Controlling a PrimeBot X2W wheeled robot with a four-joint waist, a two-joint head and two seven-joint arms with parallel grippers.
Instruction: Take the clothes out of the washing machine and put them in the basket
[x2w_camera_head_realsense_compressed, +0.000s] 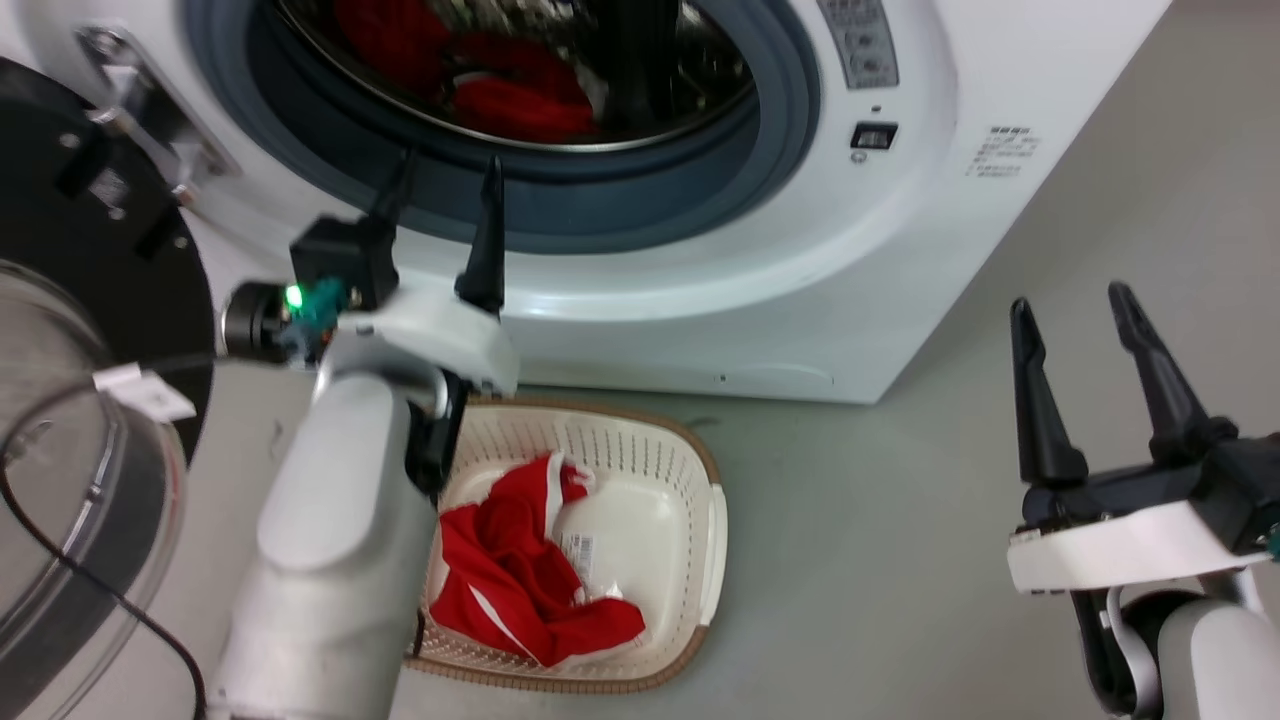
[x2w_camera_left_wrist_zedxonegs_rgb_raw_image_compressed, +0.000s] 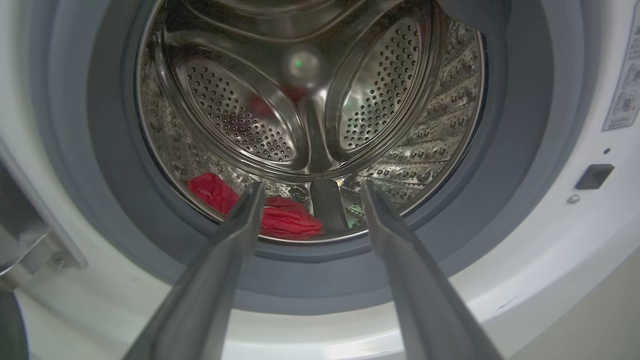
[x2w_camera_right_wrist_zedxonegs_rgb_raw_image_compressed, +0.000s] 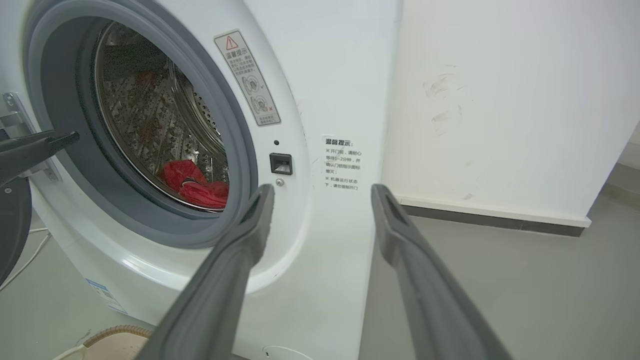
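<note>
- The left hand (x2w_camera_head_realsense_compressed: 448, 165), wide and empty, is being aimed at the clothes (x2w_camera_left_wrist_zedxonegs_rgb_raw_image_compressed: 285, 222) in the washing machine (x2w_camera_head_realsense_compressed: 900, 250).
- The right hand (x2w_camera_head_realsense_compressed: 1069, 298) is being held wide, clear at the right.

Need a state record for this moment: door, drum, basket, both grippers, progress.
door: open, swung to the robot's left
drum: red clothes lie at the bottom front
basket: on the floor in front of the washing machine; holds a red garment with white trim
left gripper: open, empty, pointed into the port at its lower rim, not touching the clothes
right gripper: open, empty, off to the right over the floor
progress: partly done, clothes in both drum and basket
</note>
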